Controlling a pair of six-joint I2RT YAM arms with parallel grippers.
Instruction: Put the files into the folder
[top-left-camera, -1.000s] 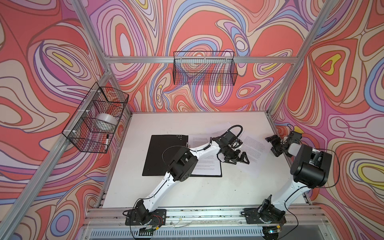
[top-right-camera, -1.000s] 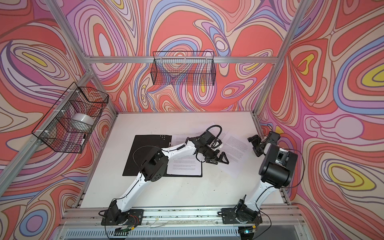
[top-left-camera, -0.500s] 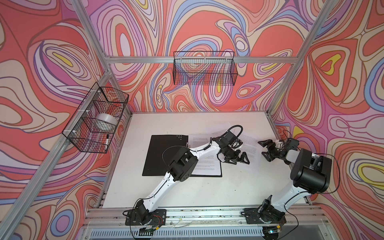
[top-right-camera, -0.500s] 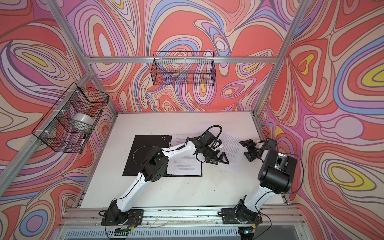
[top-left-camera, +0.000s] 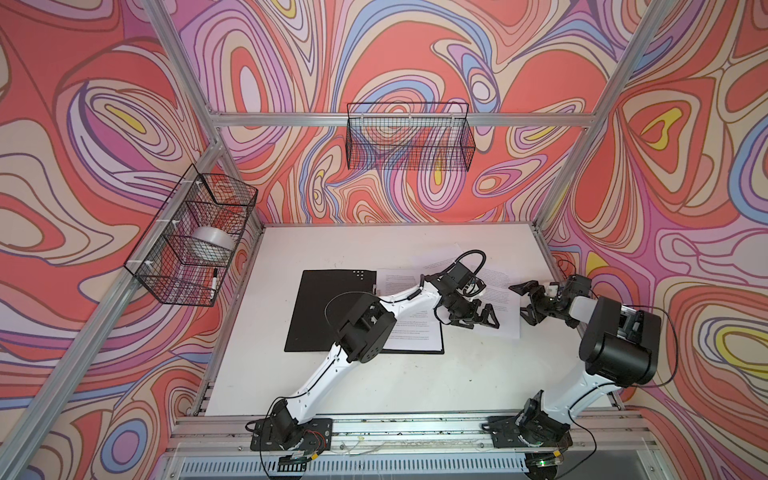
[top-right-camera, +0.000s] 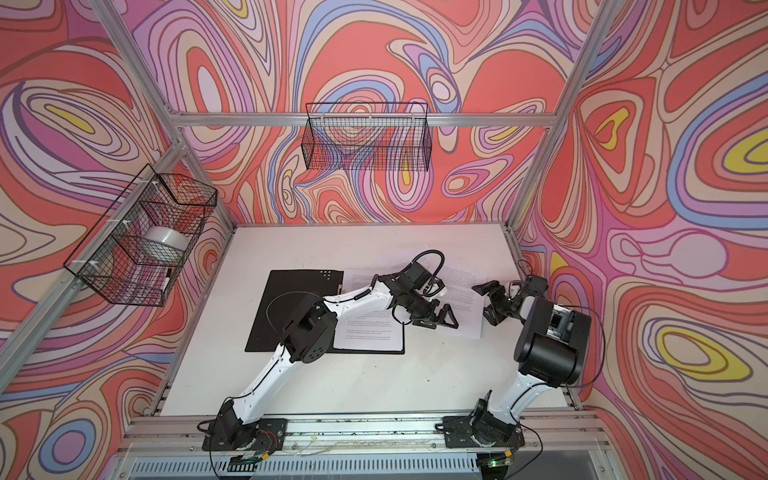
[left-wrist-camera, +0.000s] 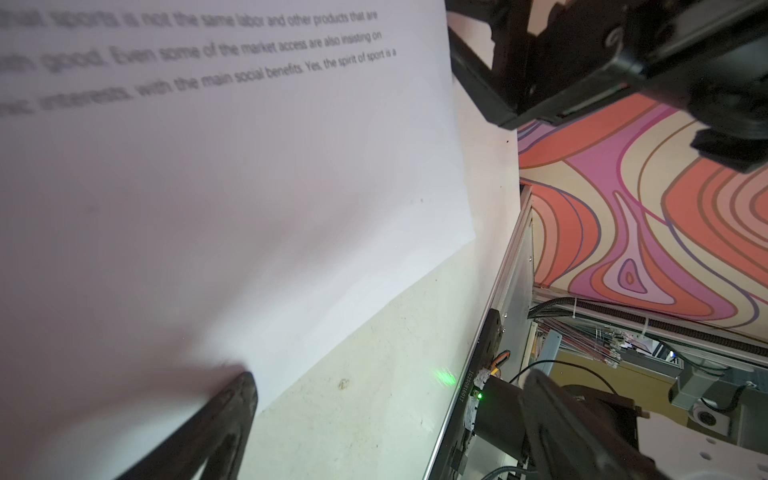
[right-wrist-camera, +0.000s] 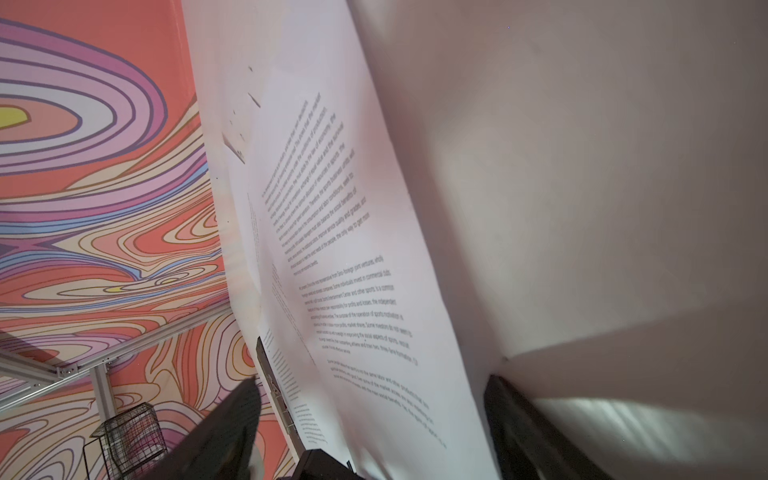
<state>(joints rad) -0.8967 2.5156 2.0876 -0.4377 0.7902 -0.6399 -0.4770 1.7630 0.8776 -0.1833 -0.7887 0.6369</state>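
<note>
Swirl-patterned walls close round a white table, where the folder lies open left of centre, black insides up, with one of the files already on its right half. The others lie just right of it, overlapping, and the top sheet is the one I am on. Over the last second my right arm has swung in from the table's right edge, so my right gripper now stands at that sheet's right edge, jaws spread and holding nothing. In the right wrist view the paper runs up between my fingers. My left gripper has stayed put, jaws fully spread, with one fingertip resting on the sheet near its corner and the other out past its edge. I judge this sets up a two-handed move: the left pins or drags while the right takes the edge. My left arm reaches across the folder with its elbow over the filed sheet. My right arm is folded, with its forearm pointing in toward the paper.
</note>
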